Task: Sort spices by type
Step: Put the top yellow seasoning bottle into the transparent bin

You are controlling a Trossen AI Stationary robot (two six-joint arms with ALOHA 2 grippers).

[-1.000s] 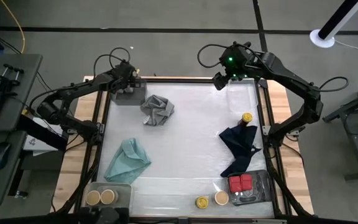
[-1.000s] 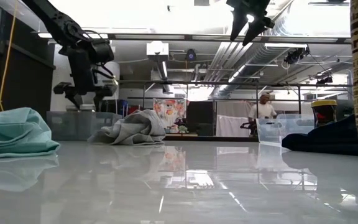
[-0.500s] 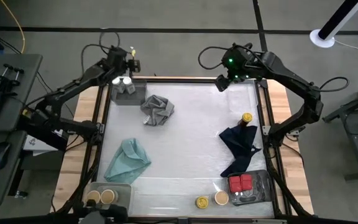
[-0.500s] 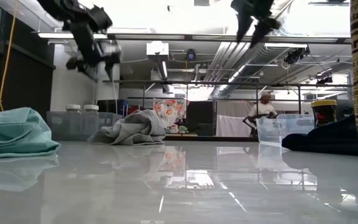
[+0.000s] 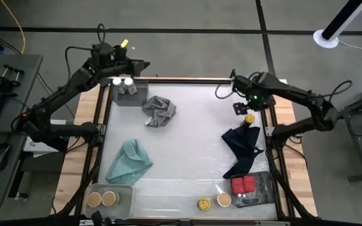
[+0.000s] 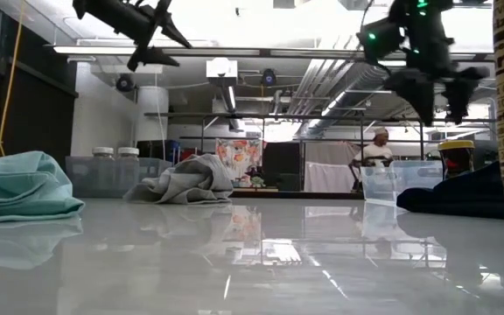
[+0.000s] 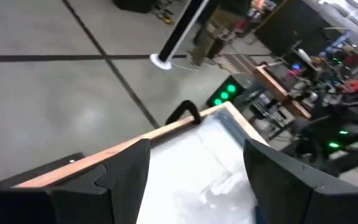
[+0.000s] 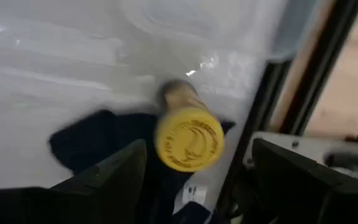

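Observation:
A yellow-lidded jar (image 5: 249, 118) stands on its base at the table's right side, against the navy cloth (image 5: 242, 147). My right gripper (image 8: 199, 149) hovers open just above it, fingers either side of the lid (image 8: 188, 138), touching nothing. My left gripper (image 5: 136, 64) is open, raised high beyond the far left corner. Below it, two white-lidded jars (image 5: 122, 81) stand in a clear tray (image 5: 131, 99). Red tins (image 5: 244, 185) lie in a tray at the near right. A yellow-lidded jar (image 5: 204, 204) and a tan-lidded one (image 5: 224, 200) stand beside them. Two tan-lidded jars (image 5: 102, 199) sit in the near left tray.
A crumpled grey cloth (image 5: 159, 110) lies by the far left tray and a teal cloth (image 5: 129, 161) at the near left. The table's middle is bare white sheet (image 5: 193, 138). A dark frame rail (image 5: 270, 125) runs close along the right edge.
My left gripper has risen from the far left tray and tipped toward level, leaving the two white-lidded jars showing in it. My right gripper has come down from the far edge toward the near right, over the yellow-lidded jar by the navy cloth.

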